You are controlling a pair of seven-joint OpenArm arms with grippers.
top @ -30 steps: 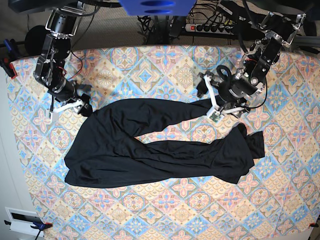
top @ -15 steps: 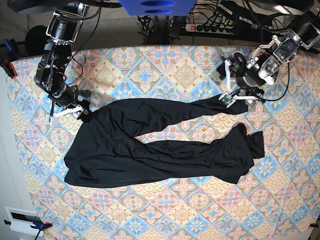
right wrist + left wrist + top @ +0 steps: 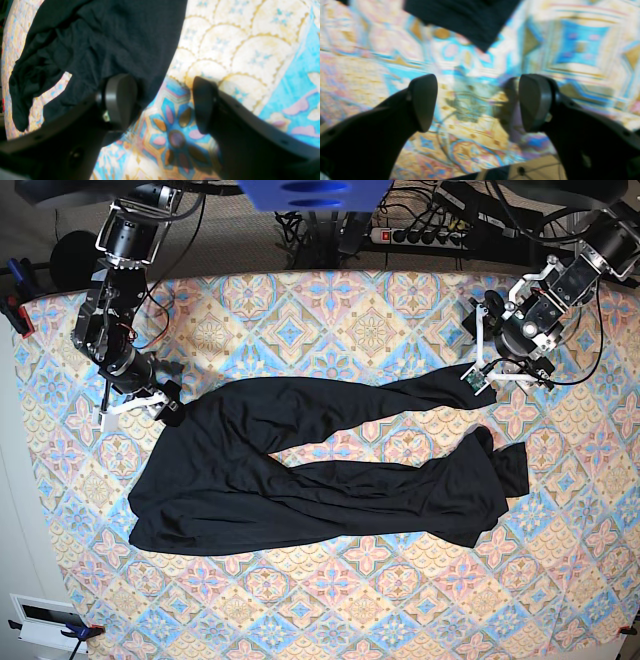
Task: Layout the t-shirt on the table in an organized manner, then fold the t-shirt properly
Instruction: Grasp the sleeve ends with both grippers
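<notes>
Both arms are built of black metal links with exposed black cables. White finger brackets are seen on the left gripper point(image 3: 481, 357) and right gripper point(image 3: 137, 406). Dark rounded pads point(image 3: 423, 100) are fitted; a screw is possibly visible, blurred.

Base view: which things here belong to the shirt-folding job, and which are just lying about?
Job: t-shirt, spread crumpled; table; left gripper, open; right gripper, open at the shirt's edge.

Lying about: power strip; round black object; clamp.

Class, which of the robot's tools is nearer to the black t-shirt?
Right. The right tool sits at the t-shirt's upper corner, one finger over fabric; the left tool stands just beyond the sleeve tip.
</notes>
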